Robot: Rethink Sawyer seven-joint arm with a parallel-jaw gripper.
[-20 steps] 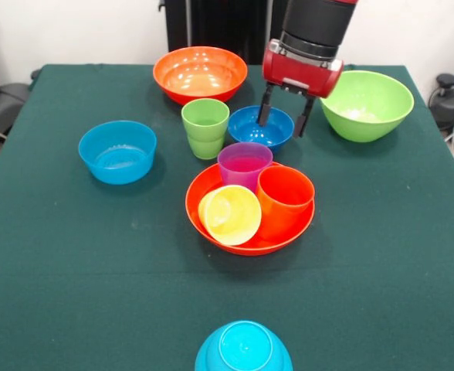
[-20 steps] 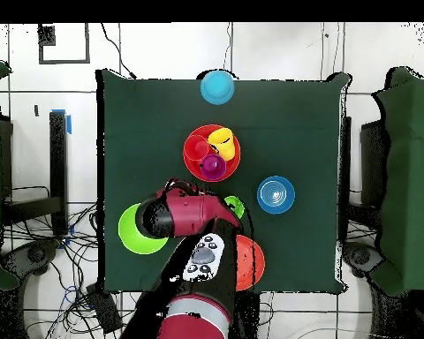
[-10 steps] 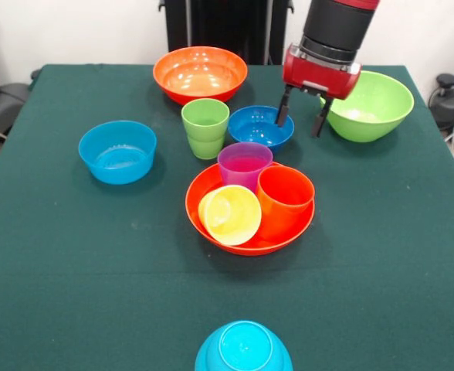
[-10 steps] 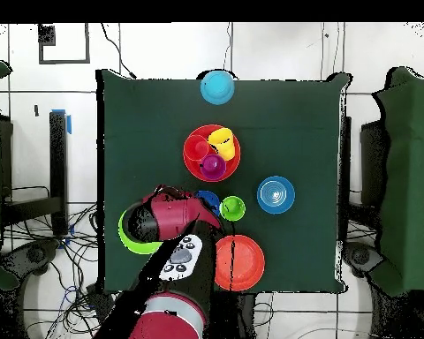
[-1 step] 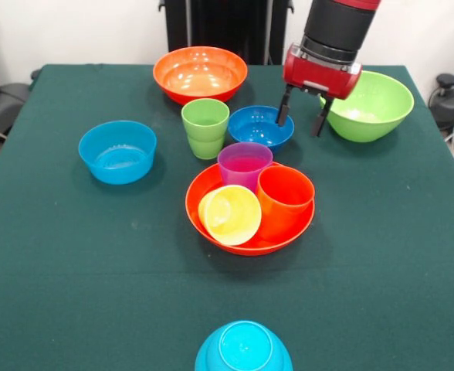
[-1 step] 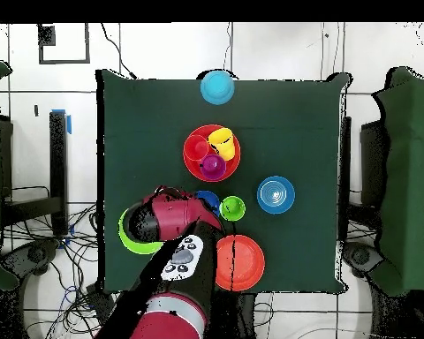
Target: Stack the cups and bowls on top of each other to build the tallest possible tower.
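- Two black fingers of my gripper (image 5: 300, 120) hang spread apart, nothing between them; one tip sits over the right rim of the small dark blue glossy bowl (image 5: 259, 125), the other over the gap btwn that bowl and the large lime green plastic bowl (image 5: 368, 104).
- From overhead my red arm (image 6: 171, 219) covers most of the lime bowl (image 6: 127, 238) and part of the dark blue one (image 6: 208, 199); gripper itself hidden under the arm there.
- Large orange glossy bowl (image 5: 211, 220), mid-table, holds 3 cups: purple plastic tumbler (image 5: 244, 164) upright at its far side, orange plastic tumbler (image 5: 284, 199) upright at front-view right, yellow plastic tumbler (image 5: 230, 214) tipped on its side w/ mouth facing the camera.
- Same group overhead: orange bowl (image 6: 196, 166), yellow cup (image 6: 222, 141), orange cup (image 6: 194, 149), purple cup (image 6: 213, 165).
- Green plastic tumbler w/ stepped waist (image 5: 205, 127) stands upright on the green cloth-covered table (image 5: 72, 263), just left of the dark blue bowl, apart from it; overhead at (image 6: 232, 208).
- Second large orange bowl (image 5: 200, 73) at the far side, empty, upright; overhead (image 6: 242, 263).
- Light blue plastic bowl (image 5: 117, 151) upright, alone at front-view left; overhead (image 6: 276, 195).
- Another light blue bowl (image 5: 243, 349) at the near edge, looks upside down, partly cut off by the frame; overhead (image 6: 217, 87).
- Nothing stacked bowl-on-bowl.
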